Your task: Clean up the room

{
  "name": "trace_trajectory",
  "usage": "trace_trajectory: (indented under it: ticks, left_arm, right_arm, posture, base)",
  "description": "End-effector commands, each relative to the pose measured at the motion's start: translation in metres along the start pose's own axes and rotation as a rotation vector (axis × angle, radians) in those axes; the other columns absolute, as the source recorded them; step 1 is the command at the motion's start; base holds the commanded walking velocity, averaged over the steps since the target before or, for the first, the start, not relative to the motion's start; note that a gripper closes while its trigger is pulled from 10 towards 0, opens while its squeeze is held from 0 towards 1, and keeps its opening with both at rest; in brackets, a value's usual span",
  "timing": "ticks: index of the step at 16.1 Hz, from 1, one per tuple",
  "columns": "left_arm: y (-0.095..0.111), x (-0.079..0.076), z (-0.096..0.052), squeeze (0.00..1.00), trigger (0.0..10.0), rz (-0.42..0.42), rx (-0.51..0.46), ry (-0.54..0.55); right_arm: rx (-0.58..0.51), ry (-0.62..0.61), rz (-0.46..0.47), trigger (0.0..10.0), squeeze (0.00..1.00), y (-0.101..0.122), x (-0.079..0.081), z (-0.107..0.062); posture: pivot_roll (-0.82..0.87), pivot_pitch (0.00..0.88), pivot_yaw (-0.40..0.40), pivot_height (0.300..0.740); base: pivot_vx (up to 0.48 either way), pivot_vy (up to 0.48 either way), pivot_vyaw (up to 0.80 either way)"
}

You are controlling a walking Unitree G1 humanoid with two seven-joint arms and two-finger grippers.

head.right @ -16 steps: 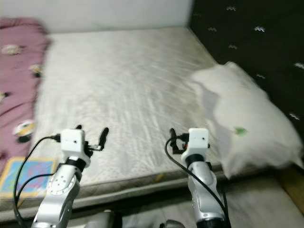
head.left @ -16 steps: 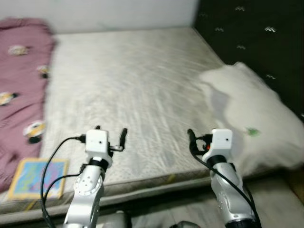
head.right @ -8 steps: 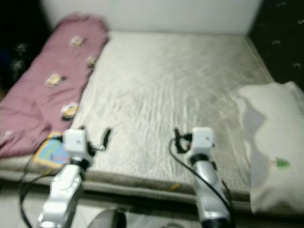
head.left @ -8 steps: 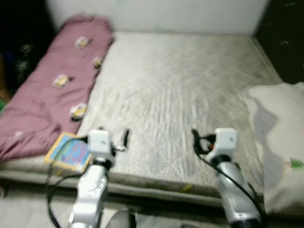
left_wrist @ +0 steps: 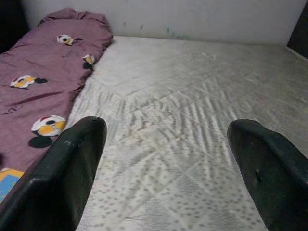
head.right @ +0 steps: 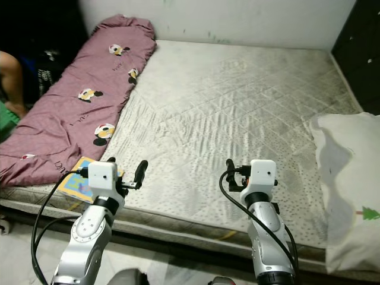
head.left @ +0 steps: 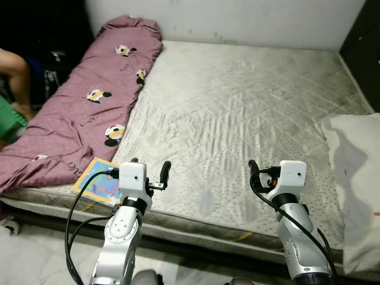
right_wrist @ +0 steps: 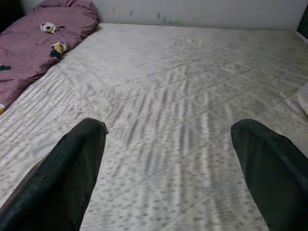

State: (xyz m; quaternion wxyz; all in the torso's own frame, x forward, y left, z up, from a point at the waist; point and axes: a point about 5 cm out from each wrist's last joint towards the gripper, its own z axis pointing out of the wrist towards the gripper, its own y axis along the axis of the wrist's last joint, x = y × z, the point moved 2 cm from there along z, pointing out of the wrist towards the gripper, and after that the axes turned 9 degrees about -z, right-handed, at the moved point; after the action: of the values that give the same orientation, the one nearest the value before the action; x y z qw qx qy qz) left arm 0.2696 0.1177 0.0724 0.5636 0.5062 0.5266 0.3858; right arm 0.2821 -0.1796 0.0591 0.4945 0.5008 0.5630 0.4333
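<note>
Robot stands at the near edge of the mattress (head.left: 237, 107), both arms raised over that edge, nothing in hand. Left gripper (left_wrist: 168, 168) has fingers spread wide and empty, right gripper (right_wrist: 168, 168) likewise spread wide and empty. Step in hand looks like scouting and approach, no grasp begun. Likely clutter is the colourful book (head.left: 98, 183), lying flat at the near left corner of the mattress, just beside the left gripper and touching the lower end of the maroon blanket (head.left: 89, 101), which runs crumpled along the left edge up to the far left corner. A white pillow (head.left: 356, 178) sits at the right edge, overhanging the near right corner. A person's arm (head.left: 15, 71) shows past the left edge (keep clear of it). Next move, as I judge it: swing the left gripper down toward the book and pinch its free edge, since it lies flat on soft bedding.
</note>
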Motion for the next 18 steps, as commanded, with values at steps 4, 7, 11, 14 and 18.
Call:
trace_trajectory:
  ticks: [4, 7, 11, 14, 18]
  left_arm:
    - [-0.0009, 0.0093, -0.0023, 0.0, 10.0, 0.004, 0.009, 0.023]
    - [-0.001, 0.0093, -0.0015, 0.0, 10.0, 0.002, 0.01, 0.022]
    - [-0.0008, 0.0096, -0.001, 0.0, 10.0, 0.002, 0.012, 0.022]
    - [-0.0003, 0.0094, -0.0008, 0.0, 10.0, 0.007, 0.009, 0.018]
    - [0.0002, 0.0105, -0.0007, 0.0, 10.0, 0.012, 0.007, 0.025]
  right_arm:
    - [0.006, 0.015, 0.017, 10.0, 0.0, 0.002, 0.0079, 0.0031]
    - [0.01, 0.016, 0.015, 10.0, 0.0, 0.0016, 0.0077, 0.0039]
    - [0.019, 0.014, 0.012, 10.0, 0.0, -0.0004, 0.0076, 0.0039]
    - [0.018, 0.011, 0.01, 10.0, 0.0, -0.0004, 0.0074, 0.0041]
    - [0.013, 0.017, 0.011, 10.0, 0.0, 0.0002, 0.0086, 0.0046]
  posture:
    - [-0.03, 0.035, -0.006, 0.74]
    - [-0.03, 0.035, -0.006, 0.74]
    - [-0.03, 0.034, -0.004, 0.74]
    - [-0.03, 0.033, -0.003, 0.74]
    - [-0.03, 0.031, -0.005, 0.74]
  base:
    - [0.0, 0.48, -0.8]
    - [0.0, 0.48, -0.8]
    - [0.0, 0.48, -0.68]
    - [0.0, 0.48, -0.18]
    - [0.0, 0.48, 0.0]
